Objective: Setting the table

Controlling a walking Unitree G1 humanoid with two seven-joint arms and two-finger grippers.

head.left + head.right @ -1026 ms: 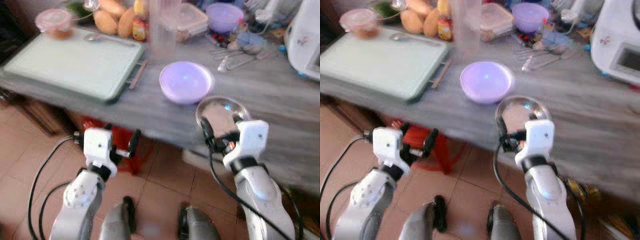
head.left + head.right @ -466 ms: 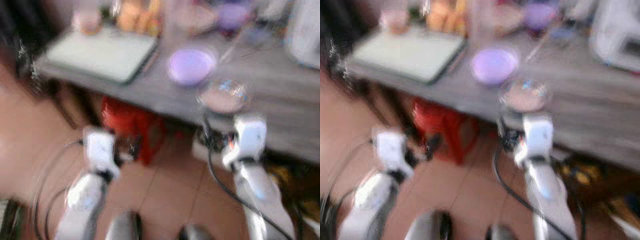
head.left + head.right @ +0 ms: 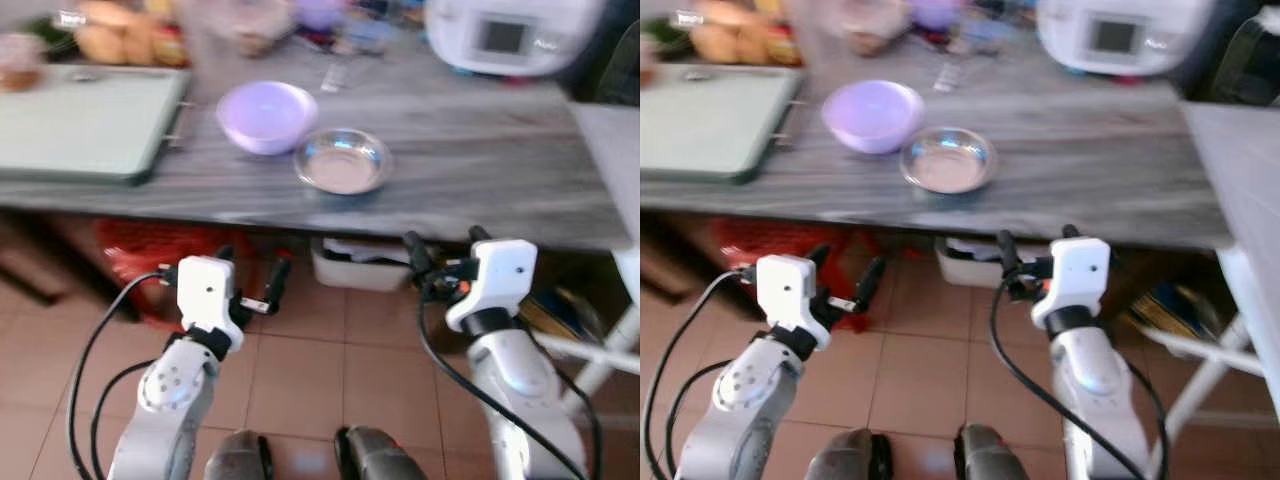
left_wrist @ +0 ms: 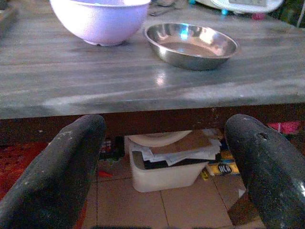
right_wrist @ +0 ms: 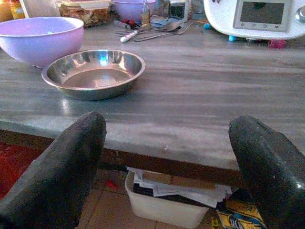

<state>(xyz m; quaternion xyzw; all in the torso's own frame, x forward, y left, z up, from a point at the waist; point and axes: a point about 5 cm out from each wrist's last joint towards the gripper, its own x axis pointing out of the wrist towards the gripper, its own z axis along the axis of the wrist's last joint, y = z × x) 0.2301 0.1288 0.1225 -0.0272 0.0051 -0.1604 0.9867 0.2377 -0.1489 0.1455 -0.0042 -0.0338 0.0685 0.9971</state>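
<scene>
The steel dish (image 3: 342, 162) sits near the tabletop's (image 3: 480, 140) front edge, just beside the purple bowl (image 3: 266, 102). Both end effectors, left (image 3: 250, 282) and right (image 3: 443, 255), hang empty, fingers apart. Step closer first, then reach slowly.

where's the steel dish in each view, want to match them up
Left eye view: steel dish upper middle, on the grey table.
Right eye view: upper middle, slightly left.
Left wrist view: upper right of centre.
Right wrist view: left of centre.
Shared landmark: the purple bowl, right beside the dish on the robot's left.
</scene>
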